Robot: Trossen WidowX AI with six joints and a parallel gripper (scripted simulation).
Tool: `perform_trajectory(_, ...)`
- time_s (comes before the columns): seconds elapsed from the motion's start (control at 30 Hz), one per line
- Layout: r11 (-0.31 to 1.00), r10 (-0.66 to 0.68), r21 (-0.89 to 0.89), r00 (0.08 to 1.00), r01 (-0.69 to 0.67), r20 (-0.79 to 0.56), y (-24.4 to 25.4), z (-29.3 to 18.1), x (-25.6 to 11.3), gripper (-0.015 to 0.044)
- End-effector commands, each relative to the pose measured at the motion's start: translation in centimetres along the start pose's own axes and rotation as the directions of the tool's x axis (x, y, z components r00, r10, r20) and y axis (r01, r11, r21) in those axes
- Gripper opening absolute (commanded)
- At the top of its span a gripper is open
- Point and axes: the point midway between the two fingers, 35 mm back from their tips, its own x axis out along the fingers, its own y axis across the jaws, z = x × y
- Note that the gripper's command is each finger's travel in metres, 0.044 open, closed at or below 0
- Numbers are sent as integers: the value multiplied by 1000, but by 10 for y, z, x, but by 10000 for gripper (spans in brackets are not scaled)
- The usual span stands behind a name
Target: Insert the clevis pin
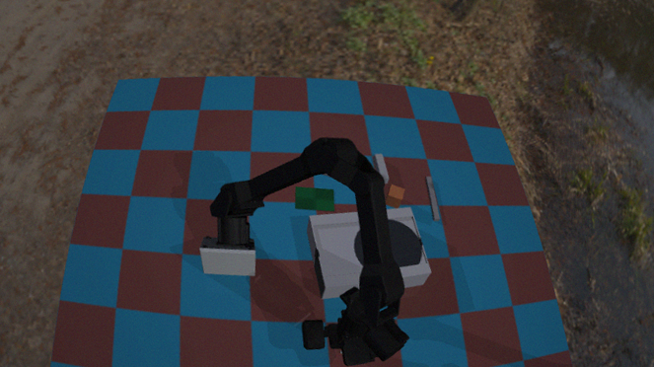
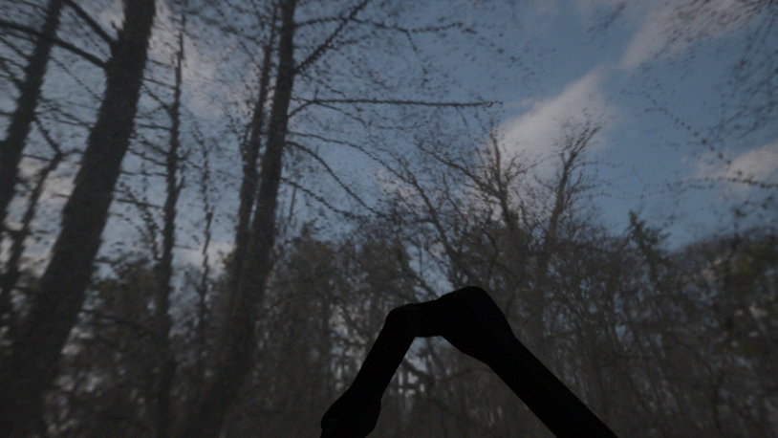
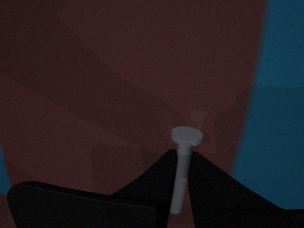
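Observation:
The pale steel pin (image 3: 187, 135) lies or leans just over the table in the wrist view, its round head toward the top and its shank running down between the fingers. My gripper (image 3: 182, 157) is shut on the shank, just below the head. In the top view the arm hides the pin and fingertips. The pale rimmed tray (image 1: 335, 287) is behind the gripper. The dark, wide disc (image 1: 405, 245) lies in its right part, partly covered by the forearm. I cannot make out the disc's hole or the tray's pin hole.
Behind the tray are a green slab (image 1: 314, 199), an orange block (image 1: 395, 194) and two grey bars (image 1: 381, 168) (image 1: 433, 197). The arm's white base (image 1: 227, 261) is left of the tray. The exterior view shows only part of the arm (image 2: 473, 321) against trees and sky.

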Motion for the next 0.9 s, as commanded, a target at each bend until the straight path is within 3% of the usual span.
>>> perform_trajectory(0.0,1000,1,-4,1000,-1,5,0,1,-14,0)
perform_trajectory(0.7,1000,0,-4,1000,0,7,0,1,-69,0)
perform_trajectory(0.87,992,4,124,1000,-5,6,0,3,-65,0)
